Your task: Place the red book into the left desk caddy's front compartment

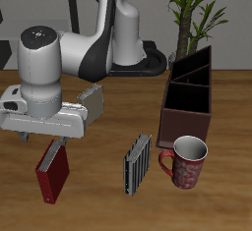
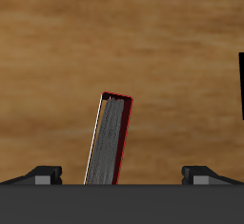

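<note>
The red book (image 1: 52,173) stands on edge and leans a little, near the table's front edge, its dark-red cover facing the camera. My gripper (image 1: 45,137) hangs just above it, jaws wide open. In the wrist view the book (image 2: 110,137) shows its pale page edges and red cover rim between my fingers (image 2: 48,175), closer to one finger and touching neither; my gripper (image 2: 124,175) is empty. The left desk caddy (image 1: 189,102), a long dark brown divided box, stands far across the table, its front compartment (image 1: 185,127) open-topped.
A black-and-white striped book (image 1: 138,161) stands between the red book and a red patterned mug (image 1: 187,164) in front of the caddy. A grey book (image 1: 92,102) stands just behind my gripper. A potted plant (image 1: 202,9) is at the back.
</note>
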